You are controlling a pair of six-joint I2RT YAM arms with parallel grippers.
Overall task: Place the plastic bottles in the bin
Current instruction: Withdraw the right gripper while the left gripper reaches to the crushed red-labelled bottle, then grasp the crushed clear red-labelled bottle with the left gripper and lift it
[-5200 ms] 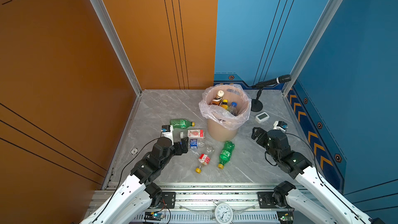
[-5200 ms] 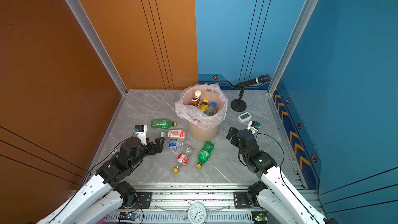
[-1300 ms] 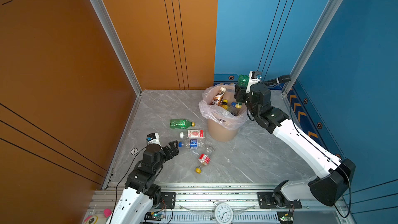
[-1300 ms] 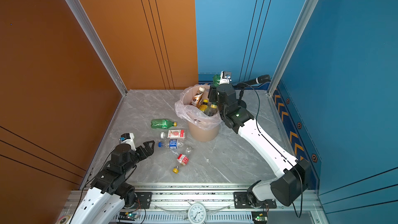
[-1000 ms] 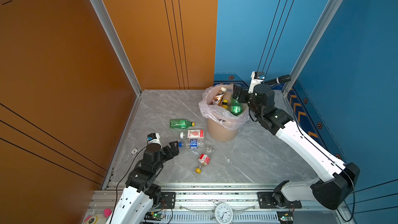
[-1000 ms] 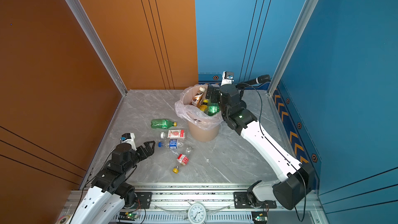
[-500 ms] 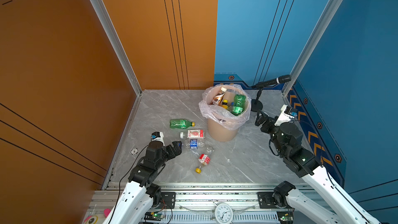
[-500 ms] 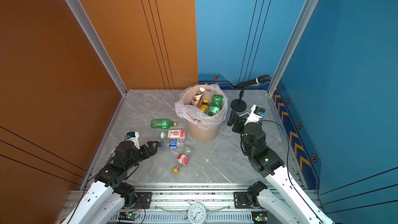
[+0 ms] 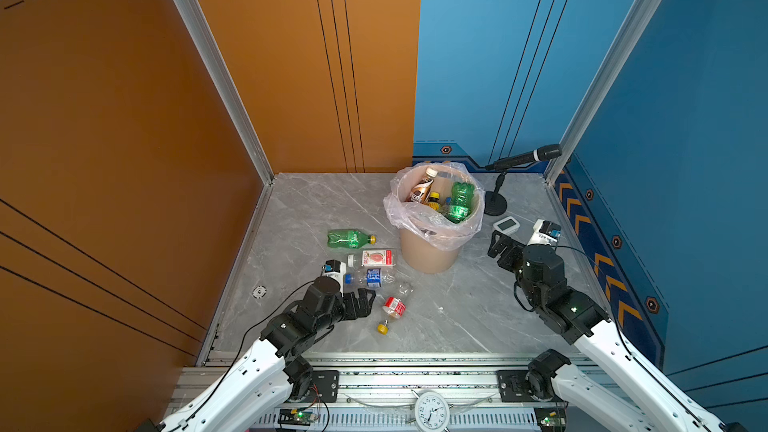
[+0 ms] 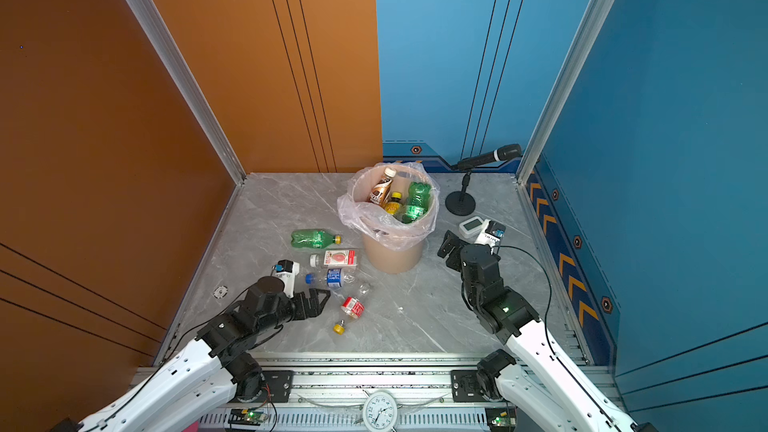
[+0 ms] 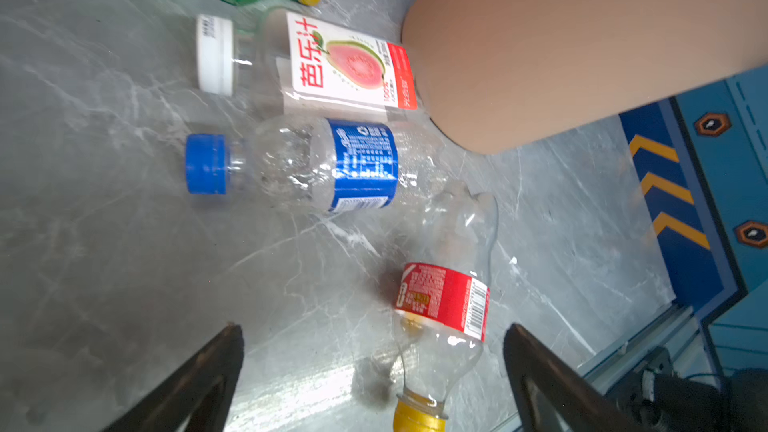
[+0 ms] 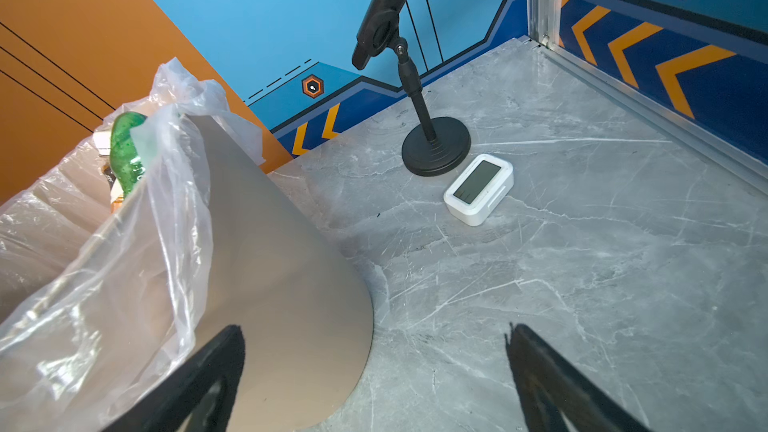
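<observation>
You've got a smooth, marble-look tabletop (image 9: 457, 317), faint sheen. The bin (image 9: 428, 257) is matt beige plastic, its liner bag (image 9: 397, 211) thin crinkled glossy film. The plastic bottles (image 11: 299, 164) are glossy, clear or green, some creased; labels (image 11: 353, 64) shiny. The mic stand base (image 12: 436, 145): matt black.

A black microphone (image 9: 524, 157) tilts on a short stand whose round base (image 9: 495, 204) sits at the far right corner of the grey, marble-patterned worktop (image 9: 316, 201). Just beside the base, nearer the front, a small white gadget (image 12: 478, 189) lies with its grey screen facing up. A little round disc (image 9: 259, 292) lies flat near the worktop's left edge. A white dial clock (image 9: 432, 409) is at the middle of the metal rail (image 9: 415, 376) in front. Orange panels (image 9: 291, 56) close the left and back left, blue panels (image 9: 478, 56) the back right and right. Orange chevrons (image 9: 602, 259) run along the foot of the right wall.
</observation>
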